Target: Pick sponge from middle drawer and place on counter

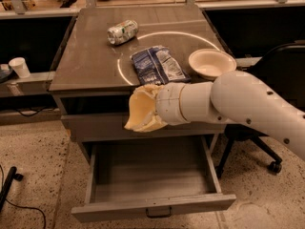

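Note:
The pale yellow sponge (pixel 138 110) hangs in the air in front of the cabinet, level with the front edge of the counter (pixel 88 61) and above the open middle drawer (pixel 153 207). My gripper (pixel 151 108) is at the end of the white arm that reaches in from the right. It is shut on the sponge, which covers most of its fingers. The drawer is pulled fully out and its inside shows nothing. The counter carries a thin white circle line.
On the counter lie a crushed can (pixel 122 32), a blue snack bag (pixel 157 65) and a white bowl (pixel 211 63). A paper cup (pixel 19 67) stands on a ledge at the left. An office chair (pixel 279 61) stands at the right.

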Motion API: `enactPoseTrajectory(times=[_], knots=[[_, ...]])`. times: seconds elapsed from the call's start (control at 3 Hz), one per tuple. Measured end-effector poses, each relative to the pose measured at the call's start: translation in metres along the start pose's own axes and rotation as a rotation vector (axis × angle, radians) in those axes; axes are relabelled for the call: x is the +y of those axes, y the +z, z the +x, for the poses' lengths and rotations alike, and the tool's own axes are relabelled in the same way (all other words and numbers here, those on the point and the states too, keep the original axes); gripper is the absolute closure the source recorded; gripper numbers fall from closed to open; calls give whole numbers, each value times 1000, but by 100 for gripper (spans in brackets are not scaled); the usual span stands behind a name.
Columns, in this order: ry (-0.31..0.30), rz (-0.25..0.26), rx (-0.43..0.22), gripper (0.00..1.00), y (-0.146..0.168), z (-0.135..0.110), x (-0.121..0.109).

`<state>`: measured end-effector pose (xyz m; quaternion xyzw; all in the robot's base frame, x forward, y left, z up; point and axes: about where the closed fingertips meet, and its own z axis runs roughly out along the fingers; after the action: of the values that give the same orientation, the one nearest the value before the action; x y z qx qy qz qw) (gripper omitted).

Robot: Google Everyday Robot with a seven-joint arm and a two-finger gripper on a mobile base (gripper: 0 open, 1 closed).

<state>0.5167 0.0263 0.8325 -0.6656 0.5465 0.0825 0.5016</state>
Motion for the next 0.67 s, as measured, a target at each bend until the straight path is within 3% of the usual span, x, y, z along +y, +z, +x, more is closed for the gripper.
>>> enactPoseTrajectory(times=[0.33, 0.67], knots=[[12, 4, -80, 100, 7, -16, -22], [-12, 17, -178, 100, 17, -48, -58]])
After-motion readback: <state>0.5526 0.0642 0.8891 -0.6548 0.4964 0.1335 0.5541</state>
